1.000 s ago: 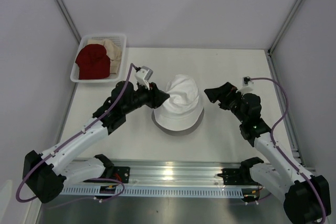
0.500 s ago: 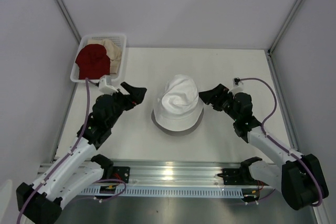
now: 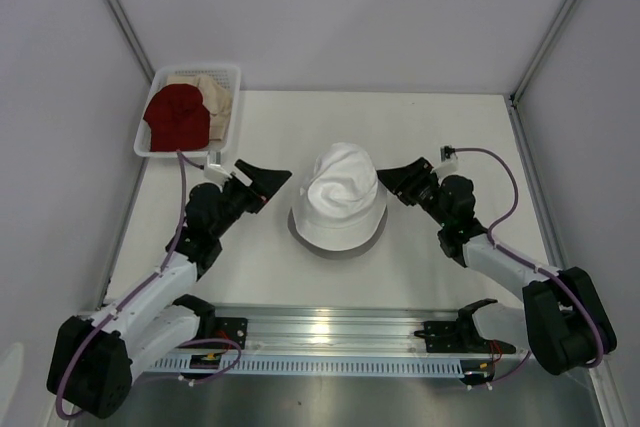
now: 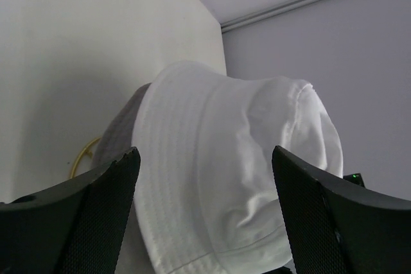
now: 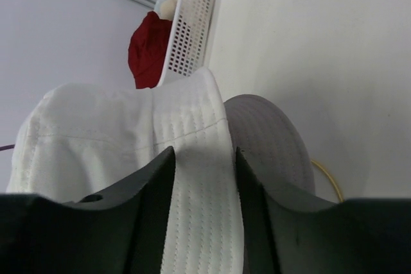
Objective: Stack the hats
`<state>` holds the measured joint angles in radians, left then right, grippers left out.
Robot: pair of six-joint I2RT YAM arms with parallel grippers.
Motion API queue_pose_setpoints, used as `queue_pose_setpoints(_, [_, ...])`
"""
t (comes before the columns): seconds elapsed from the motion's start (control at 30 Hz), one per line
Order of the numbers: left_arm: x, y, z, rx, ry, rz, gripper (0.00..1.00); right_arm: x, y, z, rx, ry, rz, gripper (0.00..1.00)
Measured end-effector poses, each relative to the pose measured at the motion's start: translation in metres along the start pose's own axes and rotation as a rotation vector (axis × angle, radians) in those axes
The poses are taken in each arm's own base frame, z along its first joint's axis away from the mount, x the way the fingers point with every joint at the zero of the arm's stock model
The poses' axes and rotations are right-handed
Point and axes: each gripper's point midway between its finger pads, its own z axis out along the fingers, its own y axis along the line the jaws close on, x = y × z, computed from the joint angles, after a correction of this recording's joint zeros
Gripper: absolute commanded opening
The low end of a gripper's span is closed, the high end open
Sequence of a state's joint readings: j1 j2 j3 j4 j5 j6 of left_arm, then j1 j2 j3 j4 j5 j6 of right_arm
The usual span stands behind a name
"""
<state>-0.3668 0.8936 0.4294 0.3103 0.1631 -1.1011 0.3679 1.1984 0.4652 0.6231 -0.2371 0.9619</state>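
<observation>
The white hat [image 3: 340, 192] sits in the middle of the table [image 3: 450, 137], on top of the grey hat [image 5: 270, 136]. Only the brim of the grey one shows from under it. A piece of thin yellow wire [image 4: 80, 158] is visible at the bottom edge of the grey hat.

The dark red hat [image 3: 178, 117] and the beige hat [image 3: 208, 90] lie in the white mesh basket [image 3: 225, 69] at the far left corner of the table. The red one is nearer and the beige one is behind it.

The left gripper [image 3: 268, 185] is just to the left of the stacked hats. Its jaws are wide apart and hold nothing, and there is a gap between them and the white hat.

The right gripper [image 3: 393, 185] is at the right edge of the white hat. Its jaws are partly apart, and the wrist view shows the white brim in the gap between them. I cannot tell if the fingers [image 5: 151, 203] press on the cloth.
</observation>
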Motion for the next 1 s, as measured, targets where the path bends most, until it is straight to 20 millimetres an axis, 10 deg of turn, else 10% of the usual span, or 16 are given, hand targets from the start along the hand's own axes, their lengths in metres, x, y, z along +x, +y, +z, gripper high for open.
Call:
queue_pose_setpoints(0.3, [0.009, 0.006, 0.017, 0.012, 0.038, -0.062, 0.86, 0.001, 0.001, -0.002, -0.017, -0.013, 0.04, 0.0])
queue_pose_setpoints(1.0, [0.032, 0.037, 0.029, -0.085, 0.109, -0.167, 0.75, 0.011, -0.025, -0.026, 0.059, -0.049, -0.015, 0.0])
